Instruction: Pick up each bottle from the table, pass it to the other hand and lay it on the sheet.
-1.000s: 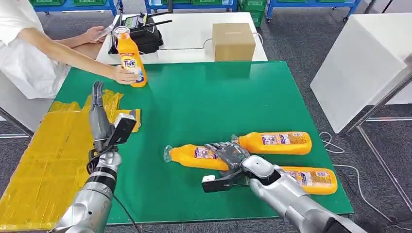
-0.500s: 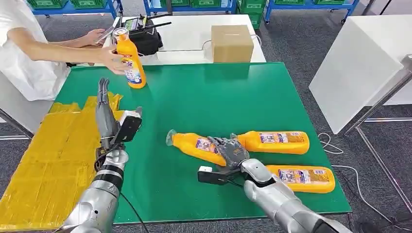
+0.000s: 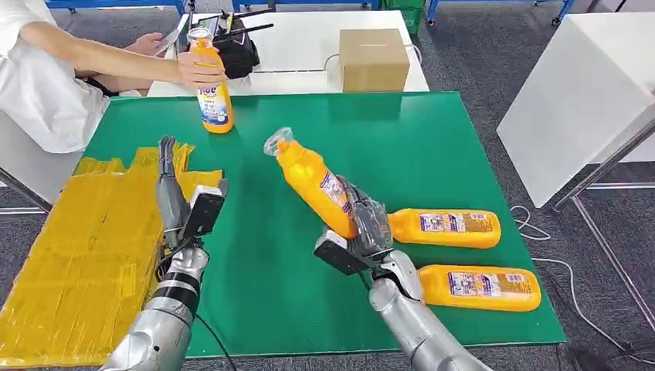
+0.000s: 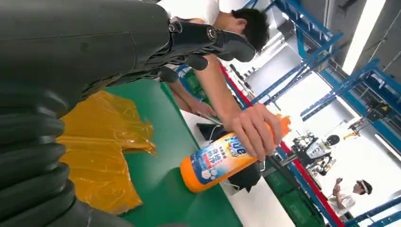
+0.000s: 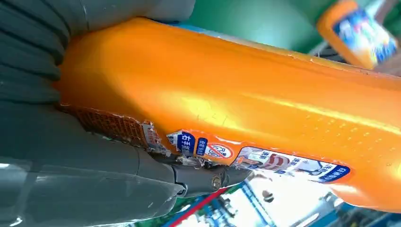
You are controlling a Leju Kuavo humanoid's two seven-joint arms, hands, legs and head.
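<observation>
Yellow sheet [image 3: 77,239] lies crumpled at table's left edge. Left hand [image 3: 168,189] hovers over sheet's inner edge, fingers straight and spread, holding nothing. Person's hand [image 3: 199,68] grips upright Tide bottle [image 3: 212,97] at far side of green table [image 3: 432,139]. Right hand [image 3: 369,224] clutches orange detergent bottle [image 3: 313,179], lifted off table, cap end tilted up-left. Two more orange bottles [image 3: 444,228] [image 3: 479,287] lie flat on the right, near the raised one.

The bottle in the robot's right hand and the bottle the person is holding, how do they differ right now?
The bottle in the right hand is lifted off the green table and tilted, cap pointing up and away; the person's bottle stands upright on the table. The first is gripped near its base, the second around its upper body by the person's hand. Both are orange with labels.
</observation>
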